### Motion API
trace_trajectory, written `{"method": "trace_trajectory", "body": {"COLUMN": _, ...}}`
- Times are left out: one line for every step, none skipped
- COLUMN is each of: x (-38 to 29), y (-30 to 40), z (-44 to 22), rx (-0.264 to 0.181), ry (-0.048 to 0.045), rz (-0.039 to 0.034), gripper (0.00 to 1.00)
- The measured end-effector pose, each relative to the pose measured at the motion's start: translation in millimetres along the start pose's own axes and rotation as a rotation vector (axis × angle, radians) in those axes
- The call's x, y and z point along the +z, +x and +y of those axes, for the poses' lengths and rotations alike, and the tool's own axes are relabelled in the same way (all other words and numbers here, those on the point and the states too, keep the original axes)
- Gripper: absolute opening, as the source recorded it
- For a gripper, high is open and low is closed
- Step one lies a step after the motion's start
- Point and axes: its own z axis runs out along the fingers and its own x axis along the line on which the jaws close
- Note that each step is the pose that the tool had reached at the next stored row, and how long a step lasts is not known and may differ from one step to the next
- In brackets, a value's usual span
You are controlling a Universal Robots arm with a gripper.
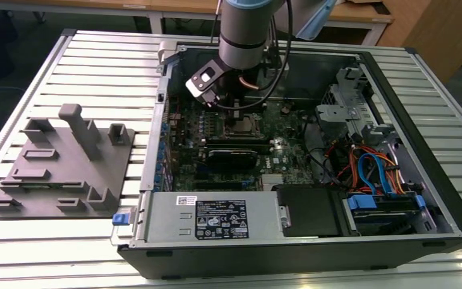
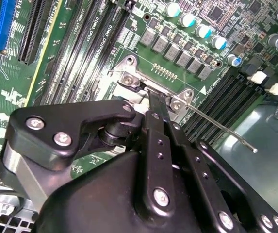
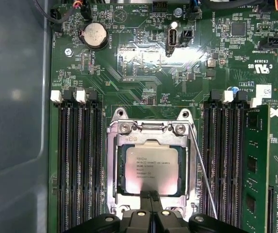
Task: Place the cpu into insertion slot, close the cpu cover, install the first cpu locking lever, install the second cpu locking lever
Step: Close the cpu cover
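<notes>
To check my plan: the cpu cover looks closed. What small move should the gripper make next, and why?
Probably shift sideways to the locking lever and press it down. The cpu lies under the closed cpu cover, the shut gripper is at the cover's edge, and the lever angles away, seemingly unlatched.

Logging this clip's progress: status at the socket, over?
Gripper shut, tips at cpu cover edge. Cpu seated, cover down over it. Locking lever angled out beside the cover, looks unlatched.
</notes>
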Motion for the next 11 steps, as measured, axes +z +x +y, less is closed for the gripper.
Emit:
{"method": "trace_trajectory", "body": {"x": 0.4, "y": 0.0, "z": 0.0, "rx": 0.0, "ry": 0.0001, "rz": 0.0001, "gripper": 0.1}}
{"method": "trace_trajectory", "body": {"x": 0.8, "y": 0.0, "z": 0.0, "rx": 0.0, "ry": 0.0002, "rz": 0.0001, "gripper": 0.1}}
{"method": "trace_trajectory", "body": {"x": 1.2, "y": -0.1, "z": -0.1, "rx": 0.0, "ry": 0.0004, "rz": -0.0001, "gripper": 0.1}}
{"method": "trace_trajectory", "body": {"x": 1.3, "y": -0.1, "z": -0.1, "rx": 0.0, "ry": 0.0005, "rz": -0.0001, "gripper": 0.1}}
{"method": "trace_trajectory", "body": {"x": 1.4, "y": -0.1, "z": 0.0, "rx": 0.0, "ry": 0.0004, "rz": 0.0, "gripper": 0.1}}
{"method": "trace_trajectory", "body": {"x": 1.5, "y": -0.1, "z": 0.0, "rx": 0.0, "ry": 0.0003, "rz": 0.0002, "gripper": 0.1}}
{"method": "trace_trajectory", "body": {"x": 1.6, "y": -0.1, "z": 0.0, "rx": 0.0, "ry": 0.0001, "rz": 0.0003, "gripper": 0.1}}
{"method": "trace_trajectory", "body": {"x": 1.6, "y": 0.0, "z": 0.0, "rx": 0.0, "ry": 0.0, "rz": 0.0005, "gripper": 0.1}}
{"method": "trace_trajectory", "body": {"x": 1.3, "y": 0.0, "z": 0.1, "rx": 0.0, "ry": -0.0002, "rz": 0.0007, "gripper": 0.1}}
{"method": "trace_trajectory", "body": {"x": 0.9, "y": 0.1, "z": 0.1, "rx": 0.0, "ry": -0.0005, "rz": 0.0011, "gripper": 0.1}}
{"method": "trace_trajectory", "body": {"x": 0.4, "y": 0.1, "z": 0.1, "rx": 0.0, "ry": -0.0006, "rz": 0.0013, "gripper": 0.1}}
